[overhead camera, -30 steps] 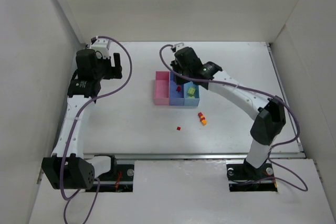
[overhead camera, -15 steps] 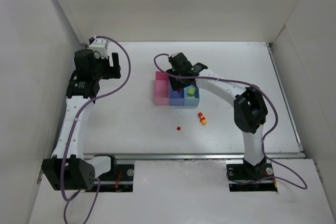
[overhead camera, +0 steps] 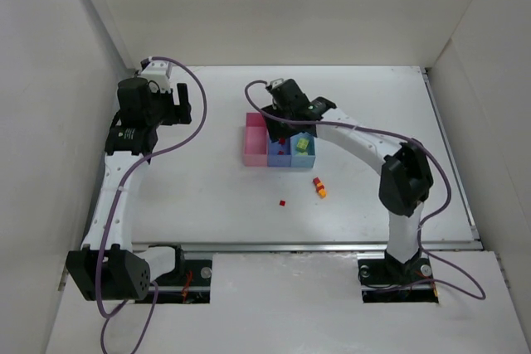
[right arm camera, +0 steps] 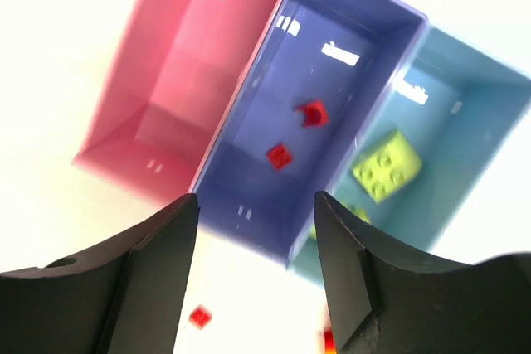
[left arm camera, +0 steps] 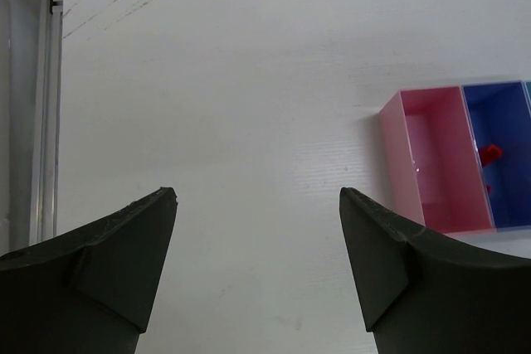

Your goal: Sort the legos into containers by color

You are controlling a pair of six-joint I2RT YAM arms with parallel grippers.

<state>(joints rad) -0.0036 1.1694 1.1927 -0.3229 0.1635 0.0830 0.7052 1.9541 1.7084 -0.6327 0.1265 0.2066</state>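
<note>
Three joined containers sit mid-table: a pink bin, a medium blue bin and a light blue bin. My right gripper hovers open and empty above the blue bin. Two small red legos lie in that bin. A yellow-green lego rests in the light blue bin. The pink bin holds nothing. One red lego and an orange-yellow and red piece lie on the table. My left gripper is open, left of the bins.
White walls enclose the table on three sides. From the left wrist I see the pink bin and the blue bin at the right edge. A metal rail runs along the near edge by the arm bases.
My right gripper has shifted slightly left over the blue bin and its jaws have opened. The right arm's elbow swung inward. The left arm has not moved.
</note>
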